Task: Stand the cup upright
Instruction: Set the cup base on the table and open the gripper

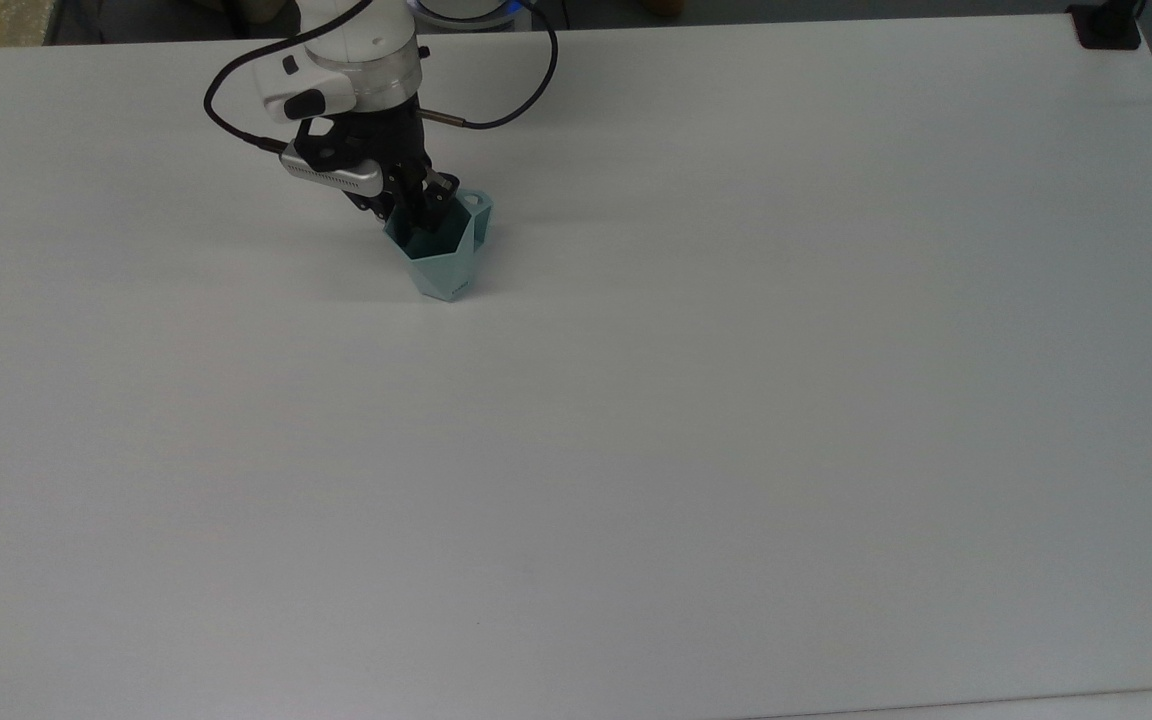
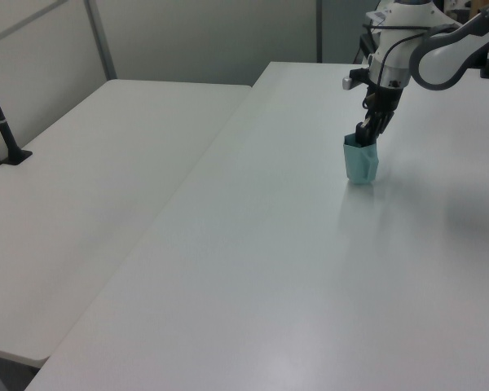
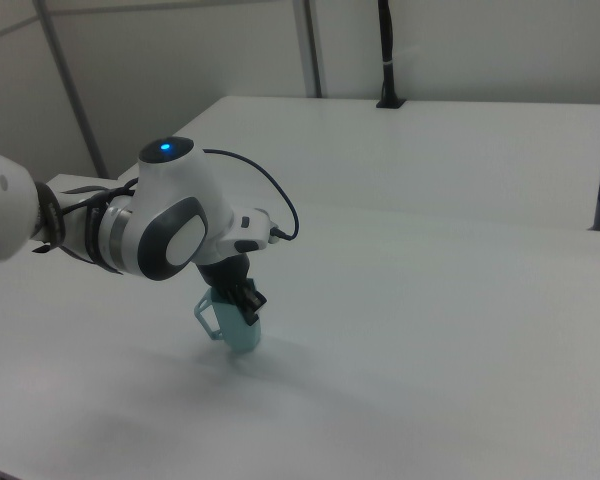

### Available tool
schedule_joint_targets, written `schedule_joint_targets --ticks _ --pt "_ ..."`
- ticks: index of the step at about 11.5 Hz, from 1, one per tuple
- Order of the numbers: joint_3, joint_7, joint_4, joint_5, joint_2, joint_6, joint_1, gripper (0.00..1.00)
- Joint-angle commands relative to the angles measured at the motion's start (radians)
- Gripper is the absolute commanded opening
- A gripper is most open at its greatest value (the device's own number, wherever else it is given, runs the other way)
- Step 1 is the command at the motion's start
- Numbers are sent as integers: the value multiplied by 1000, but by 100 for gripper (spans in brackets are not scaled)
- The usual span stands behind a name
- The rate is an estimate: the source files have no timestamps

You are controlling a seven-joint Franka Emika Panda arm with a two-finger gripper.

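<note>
Cup (image 1: 444, 262) is standing mouth-up on the table (image 1: 736, 400), directly beneath the end effector (image 1: 420, 210) pinching its rim wall.

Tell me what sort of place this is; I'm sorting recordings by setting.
Most likely a robotics lab or test room. A white robot arm works over a big bare white table, its pincer at the rim of the cup, with a second white table alongside and plain partition walls behind.
</note>
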Motion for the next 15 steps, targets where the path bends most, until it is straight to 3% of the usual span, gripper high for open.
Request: schedule_joint_targets --ticks 1,3,4,6,7,8,11,15 --pt "-3 1 8 23 8 -8 10 3" --pt "-2 1 12 23 18 -8 10 3" --pt "0 3 15 23 25 -8 10 9" --pt "1 4 18 23 24 -23 10 35" --pt "1 1 36 23 22 -64 10 56" --pt "1 -2 55 23 16 -100 10 98" --pt "1 0 133 21 -5 -210 9 100" --pt "0 12 329 23 -28 -364 0 100"
